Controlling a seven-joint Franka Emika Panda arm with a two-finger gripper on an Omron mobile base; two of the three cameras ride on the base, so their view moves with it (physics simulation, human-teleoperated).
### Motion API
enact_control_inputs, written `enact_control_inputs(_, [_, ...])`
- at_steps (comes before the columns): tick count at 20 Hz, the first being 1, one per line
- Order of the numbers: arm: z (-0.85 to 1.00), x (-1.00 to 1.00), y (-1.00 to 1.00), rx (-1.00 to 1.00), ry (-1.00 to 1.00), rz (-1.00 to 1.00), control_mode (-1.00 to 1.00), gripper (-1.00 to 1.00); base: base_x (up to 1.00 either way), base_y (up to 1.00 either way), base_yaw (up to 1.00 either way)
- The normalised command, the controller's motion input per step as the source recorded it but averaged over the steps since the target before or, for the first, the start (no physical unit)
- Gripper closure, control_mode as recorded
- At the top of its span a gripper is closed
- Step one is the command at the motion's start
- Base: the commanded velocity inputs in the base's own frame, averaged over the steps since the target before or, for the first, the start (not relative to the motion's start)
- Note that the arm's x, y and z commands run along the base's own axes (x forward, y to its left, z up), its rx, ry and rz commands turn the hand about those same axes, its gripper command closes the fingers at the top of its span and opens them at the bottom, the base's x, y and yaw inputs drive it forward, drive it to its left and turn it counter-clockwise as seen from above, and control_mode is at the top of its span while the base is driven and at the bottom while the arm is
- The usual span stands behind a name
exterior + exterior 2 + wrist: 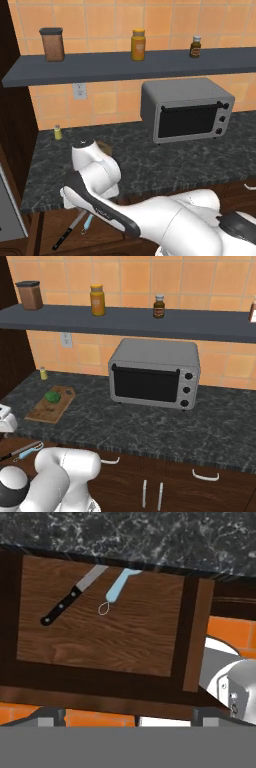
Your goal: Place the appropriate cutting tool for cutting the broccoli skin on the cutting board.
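Your knife [70, 601] looks stiff, light, with a slick blade; grip its black handle, not the peeler [116, 589]. Pincer's opening: can't tell.

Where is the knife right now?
The knife lies in the open wooden drawer below the counter edge, at upper left of the hand view, just left of the light-blue peeler.

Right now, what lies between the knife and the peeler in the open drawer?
Nothing. In the hand view, only bare wooden drawer bottom separates the black-handled knife from the light-blue peeler, which lie side by side, apart.
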Motion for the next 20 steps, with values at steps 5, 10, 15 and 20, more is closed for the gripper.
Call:
enact_control_inputs(5, [-0.76,0.01,0.1,0.0,0.01,0.0,-1.0,-1.0,0.0,0.0,0.0])
enact_control_inputs(10, [-0.69,0.02,0.17,0.03,0.08,0.0,-1.0,-1.0,0.0,0.0,0.0])
enact_control_inputs(15, [-0.46,0.21,0.18,0.0,0.19,0.0,-1.0,-1.0,0.0,0.0,0.0])
enact_control_inputs(20, [-0.53,0.1,0.2,-0.02,0.22,0.0,-1.0,-1.0,0.0,0.0,0.0])
